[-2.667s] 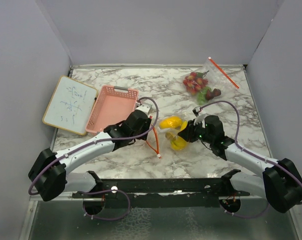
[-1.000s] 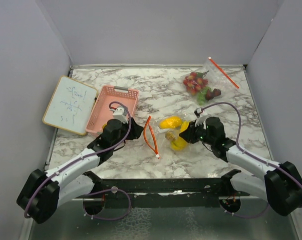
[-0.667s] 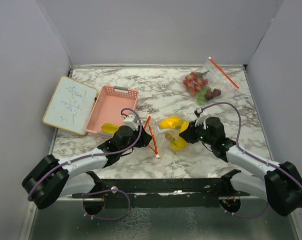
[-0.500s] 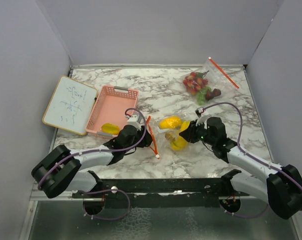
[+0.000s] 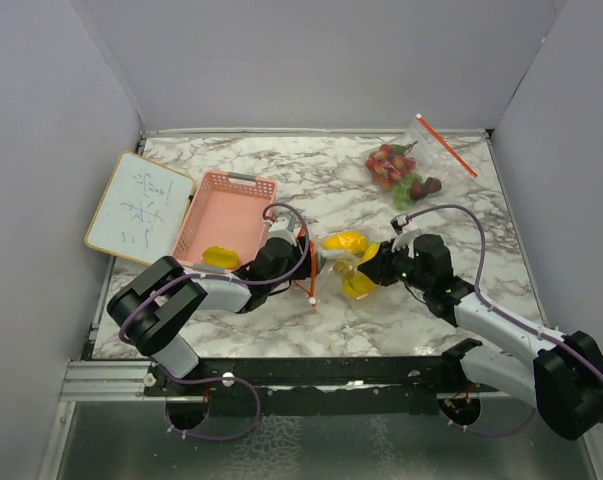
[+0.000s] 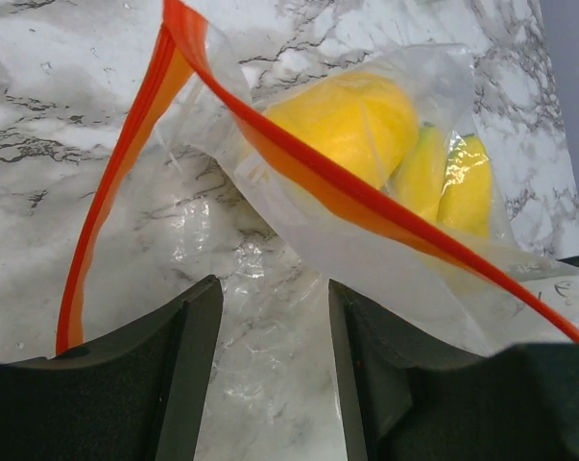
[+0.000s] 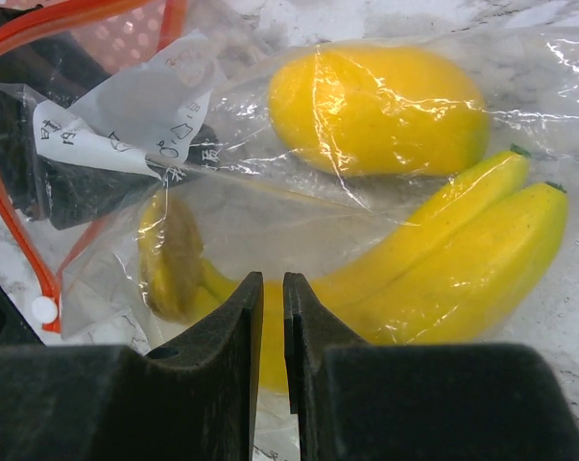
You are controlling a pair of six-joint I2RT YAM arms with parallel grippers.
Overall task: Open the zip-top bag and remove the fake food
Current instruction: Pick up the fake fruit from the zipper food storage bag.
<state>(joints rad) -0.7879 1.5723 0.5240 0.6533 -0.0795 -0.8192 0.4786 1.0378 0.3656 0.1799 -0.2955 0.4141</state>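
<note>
The clear zip-top bag [image 5: 326,268] with an orange zip strip [image 6: 299,163] lies at mid table with its mouth open toward the left. Inside it are a yellow mango [image 7: 380,106] and yellow bananas [image 7: 462,259]; both also show in the left wrist view, the mango [image 6: 351,120] and the bananas [image 6: 447,182]. My left gripper [image 6: 275,384] is open at the bag's mouth, with clear film lying between its jaws. My right gripper [image 7: 272,317] is shut on the bag's film beside the bananas. One yellow piece [image 5: 219,258] lies in the pink basket [image 5: 243,180].
A second zip-top bag [image 5: 401,172] holding red grapes and green and dark pieces lies at the back right. A small whiteboard [image 5: 139,208] lies left of the basket. Grey walls enclose the marble table on three sides.
My left gripper swung from the bag to the pink basket, left a yellow piece there, and came back to the bag's mouth. My right gripper kept its hold on the bag.
</note>
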